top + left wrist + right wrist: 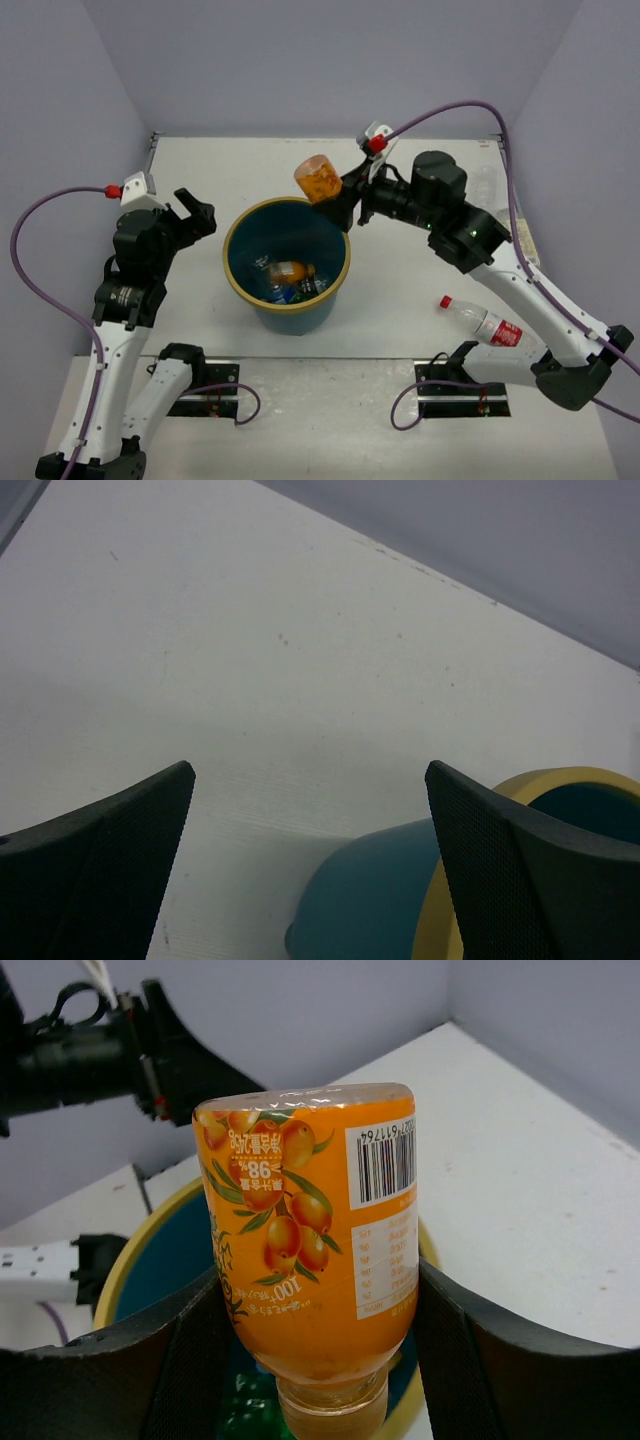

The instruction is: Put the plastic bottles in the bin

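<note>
The teal bin with a tan-yellow rim stands mid-table and holds several bottles. My right gripper is shut on an orange-labelled bottle, held neck-down over the bin's far right rim; in the right wrist view the bottle fills the gap between the fingers, with the bin below. A clear bottle with a red cap and red label lies on the table at right. My left gripper is open and empty, left of the bin.
Another clear bottle lies near the right wall behind the right arm. The walls enclose the table on the left, back and right. The arm base mounts sit at the near edge.
</note>
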`<move>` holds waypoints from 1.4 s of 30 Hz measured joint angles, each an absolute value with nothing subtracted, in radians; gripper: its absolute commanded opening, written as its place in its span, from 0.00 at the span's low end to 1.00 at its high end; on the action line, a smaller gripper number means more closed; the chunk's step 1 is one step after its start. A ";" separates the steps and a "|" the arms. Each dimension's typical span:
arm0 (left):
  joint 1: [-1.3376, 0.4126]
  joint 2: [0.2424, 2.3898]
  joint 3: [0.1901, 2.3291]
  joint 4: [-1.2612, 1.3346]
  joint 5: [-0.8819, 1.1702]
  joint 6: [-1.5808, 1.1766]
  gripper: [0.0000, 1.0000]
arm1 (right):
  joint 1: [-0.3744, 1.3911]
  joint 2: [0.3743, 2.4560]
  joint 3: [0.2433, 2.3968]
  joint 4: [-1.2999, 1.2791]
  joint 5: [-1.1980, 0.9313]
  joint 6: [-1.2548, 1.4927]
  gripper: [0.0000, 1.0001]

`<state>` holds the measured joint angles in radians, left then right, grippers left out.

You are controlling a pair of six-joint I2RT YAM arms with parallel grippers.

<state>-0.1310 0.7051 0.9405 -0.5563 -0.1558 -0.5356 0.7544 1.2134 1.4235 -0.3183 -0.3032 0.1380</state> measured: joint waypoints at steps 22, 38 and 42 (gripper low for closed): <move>-0.131 0.676 0.930 -0.593 -0.184 -0.531 1.00 | 0.886 1.175 1.327 -0.349 0.065 0.279 0.99; -0.131 0.671 0.890 -0.594 -0.188 -0.531 1.00 | -0.087 1.177 1.254 -0.452 -0.026 0.417 0.99; -0.131 0.666 0.888 -0.594 -0.200 -0.531 1.00 | -0.209 1.426 1.357 -0.503 -0.073 0.401 0.99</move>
<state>-0.1310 0.6664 0.8877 -0.5938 -0.1998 -0.5312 -0.2086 1.4264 1.3569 -0.5025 -0.0725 0.4013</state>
